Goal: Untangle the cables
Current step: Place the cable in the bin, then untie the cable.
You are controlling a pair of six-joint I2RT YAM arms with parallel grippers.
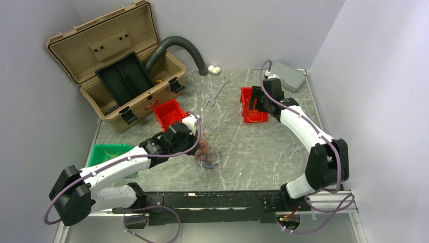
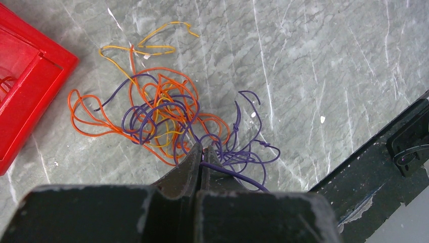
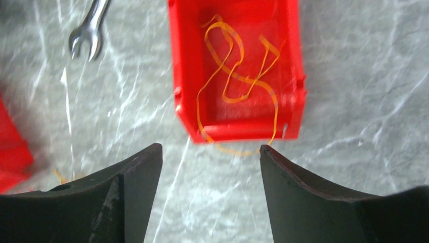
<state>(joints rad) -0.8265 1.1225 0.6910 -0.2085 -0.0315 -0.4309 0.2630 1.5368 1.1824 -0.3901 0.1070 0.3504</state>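
The left gripper (image 2: 200, 158) is clenched tight, and a purple strand (image 2: 238, 177) runs out from between its tips toward 4 o'clock, pinched by the look of it. The cables (image 2: 162, 119) lie on the table (image 2: 313, 76) right at those tips, fanning toward 11 o'clock: orange loops, thinner yellow, purple coils at the core. A red bin (image 2: 25, 86) sits near at 9 o'clock, not touching them. From overhead, the tangle is at about 6 o'clock of table centre.

Over at 2 o'clock the right gripper (image 3: 210, 157) hangs with jaws spread wide and nothing between them. It is above a second red bin (image 3: 184, 81) holding one orange-yellow strand (image 3: 232, 71) that droops over the near wall.

Handling? Featherweight, limp, slightly springy wire, and a tug will likely drag the whole clump. The best hold is a free end or an outer loop, such as the yellow tail at 12 o'clock, with the other claw pinning the mass.

Hard to read is which strand crosses which in the core. The clump's near edge hides behind the fingers, and the right wrist view is smeared.
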